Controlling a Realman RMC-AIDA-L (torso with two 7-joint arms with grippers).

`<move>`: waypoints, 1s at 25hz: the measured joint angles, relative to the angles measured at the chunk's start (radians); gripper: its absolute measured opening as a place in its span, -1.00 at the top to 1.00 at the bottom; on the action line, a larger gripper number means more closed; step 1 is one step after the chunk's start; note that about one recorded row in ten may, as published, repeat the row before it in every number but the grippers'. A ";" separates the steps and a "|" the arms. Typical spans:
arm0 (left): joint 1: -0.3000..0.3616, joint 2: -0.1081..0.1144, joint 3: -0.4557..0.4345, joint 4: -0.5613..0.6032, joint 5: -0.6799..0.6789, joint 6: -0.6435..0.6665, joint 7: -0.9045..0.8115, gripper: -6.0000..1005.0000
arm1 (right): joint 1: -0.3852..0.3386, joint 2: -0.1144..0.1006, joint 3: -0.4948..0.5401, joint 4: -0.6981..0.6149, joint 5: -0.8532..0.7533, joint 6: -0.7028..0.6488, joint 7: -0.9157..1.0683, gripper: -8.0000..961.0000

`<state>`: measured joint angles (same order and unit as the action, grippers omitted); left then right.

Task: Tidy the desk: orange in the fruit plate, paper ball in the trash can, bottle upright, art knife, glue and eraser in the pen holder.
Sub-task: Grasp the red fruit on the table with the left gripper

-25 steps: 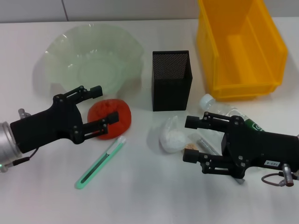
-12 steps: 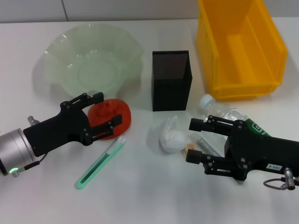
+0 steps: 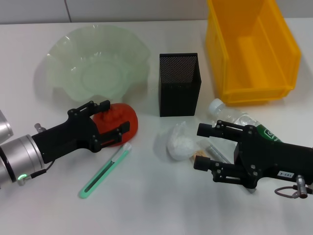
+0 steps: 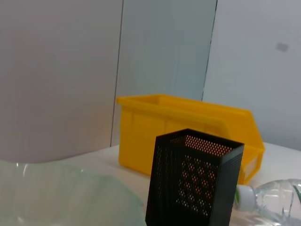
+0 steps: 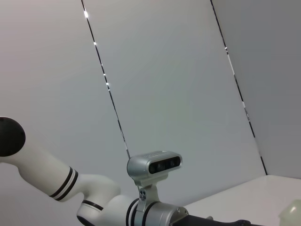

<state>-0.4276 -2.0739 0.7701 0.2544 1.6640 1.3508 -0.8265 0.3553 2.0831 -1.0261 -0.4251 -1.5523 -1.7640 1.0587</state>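
Yellow bin (image 3: 252,46) and fruit plate (image 3: 98,66) sitting beyond both grippers, pen holder (image 3: 179,84) between them, left gripper (image 3: 111,120) gaping wide around the orange (image 3: 122,117), right gripper (image 3: 206,147) spread open just beside the paper ball (image 3: 180,143), lying bottle (image 3: 234,117) behind it.
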 joint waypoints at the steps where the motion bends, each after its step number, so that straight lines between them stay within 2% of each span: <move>1: -0.002 0.000 0.000 -0.002 0.000 -0.006 0.000 -0.55 | 0.000 0.000 0.000 0.000 0.000 0.001 0.000 -0.55; 15: -0.003 -0.003 -0.006 -0.007 0.001 -0.029 0.026 -0.54 | 0.003 0.001 0.000 0.012 0.000 0.010 0.000 -0.55; 21: -0.001 -0.003 -0.009 -0.007 -0.001 -0.040 0.025 -0.07 | 0.005 0.002 0.000 0.012 0.000 0.010 0.000 -0.55; 25: -0.003 -0.003 -0.009 -0.008 -0.001 -0.050 0.020 0.31 | 0.006 0.002 0.000 0.012 0.000 0.010 0.000 -0.55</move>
<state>-0.4308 -2.0770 0.7608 0.2469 1.6627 1.3009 -0.8069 0.3615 2.0850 -1.0262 -0.4126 -1.5523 -1.7541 1.0584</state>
